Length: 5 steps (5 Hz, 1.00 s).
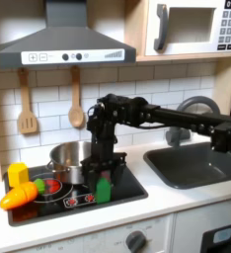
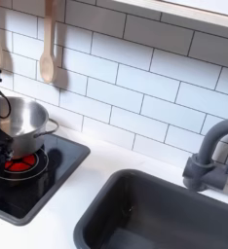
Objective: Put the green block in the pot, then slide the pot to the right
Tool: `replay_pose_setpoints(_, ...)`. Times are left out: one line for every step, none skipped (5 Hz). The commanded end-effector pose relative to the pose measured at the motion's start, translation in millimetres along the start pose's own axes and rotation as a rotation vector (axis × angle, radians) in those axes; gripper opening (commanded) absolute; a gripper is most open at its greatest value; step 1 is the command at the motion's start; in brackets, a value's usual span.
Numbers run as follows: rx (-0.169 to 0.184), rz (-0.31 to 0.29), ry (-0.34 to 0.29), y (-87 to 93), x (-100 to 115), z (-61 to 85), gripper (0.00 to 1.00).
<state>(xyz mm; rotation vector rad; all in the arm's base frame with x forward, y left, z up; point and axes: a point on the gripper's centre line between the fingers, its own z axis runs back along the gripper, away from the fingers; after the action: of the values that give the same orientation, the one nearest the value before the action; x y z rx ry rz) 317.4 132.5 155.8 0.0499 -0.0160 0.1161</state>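
first exterior view shows the small bright green plastic block (image 1: 104,187) standing upright on the black toy stovetop (image 1: 127,190), near its front edge, just right of the printed red burner ring (image 1: 52,185). the black gripper (image 1: 102,174) hangs straight down over it with its fingertips around the block's top; the jaws are open around the block, though the dark fingers blur together there. behind and to the first exterior view's left of the block sits the round shiny silver metal pot (image 1: 68,158), on the back of the stovetop, apart from the block. at the stovetop's left edge in the first exterior view lie a yellow block (image 1: 18,175) and, in front of it, an orange toy carrot with a green tip (image 1: 19,196). two wooden utensils (image 1: 27,103) hang on the white tiled wall above. the black arm (image 1: 177,117) reaches in from the first exterior view's right, over the dark grey sink basin (image 1: 194,163). in the second exterior view the pot (image 2: 20,123) stands at the left on the stovetop (image 2: 38,185), with the sink basin (image 2: 165,214) and grey tap (image 2: 209,156) at the right.
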Motion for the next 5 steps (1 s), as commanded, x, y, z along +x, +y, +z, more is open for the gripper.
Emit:
replay_pose_setpoints(-0.02, -0.018, 0.034, -0.4, 1.3, -13.6, 1.0)
replay_pose_setpoints(-0.029, -0.036, 0.047, -0.7, 2.3, -19.3, 1.0)
replay_pose_setpoints(-0.039, -0.052, 0.054, -0.5, 1.6, -22.8, 1.0)
replay_pose_setpoints(-0.039, -0.065, 0.041, -1.5, 4.0, -20.4, 1.0)
replay_pose_setpoints(-0.041, -0.066, 0.029, 0.6, 2.4, -19.7, 0.0)
